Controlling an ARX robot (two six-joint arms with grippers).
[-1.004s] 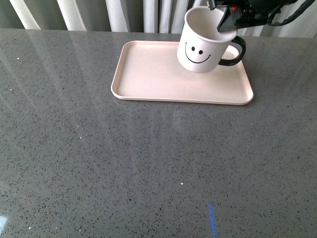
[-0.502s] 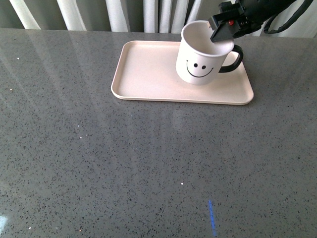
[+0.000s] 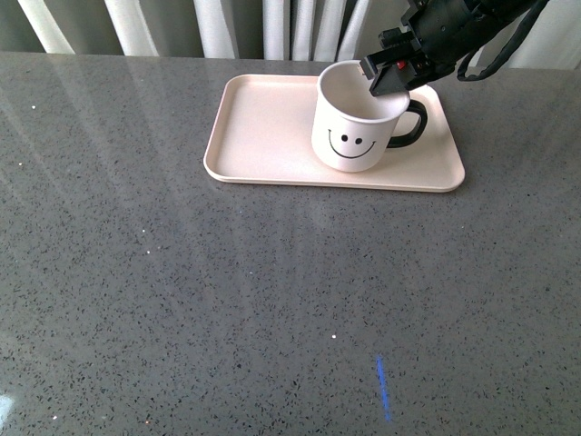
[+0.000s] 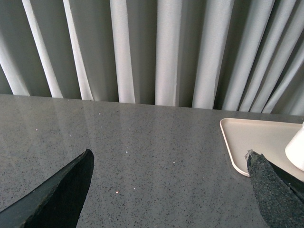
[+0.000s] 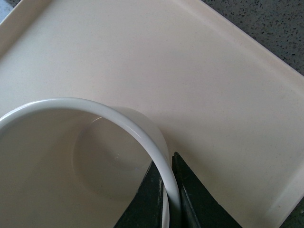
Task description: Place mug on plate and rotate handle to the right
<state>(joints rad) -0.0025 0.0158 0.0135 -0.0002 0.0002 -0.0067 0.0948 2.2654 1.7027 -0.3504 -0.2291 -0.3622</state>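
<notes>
Upper right, our mug (image 3: 352, 129) sits on the plate (image 3: 263, 136).
We pinch its rim with the right gripper (image 3: 387, 80), leaving the handle (image 3: 411, 127) free, pointing right; left gripper (image 4: 168, 156) gapes idle.

No words, numbers or brand marks can be read anywhere from where I stand. The only print in sight is a black smiley face (image 3: 352, 145) on the side of the mug (image 3: 349, 129). It is two dots over a curved line, with no lettering beside it.
</notes>
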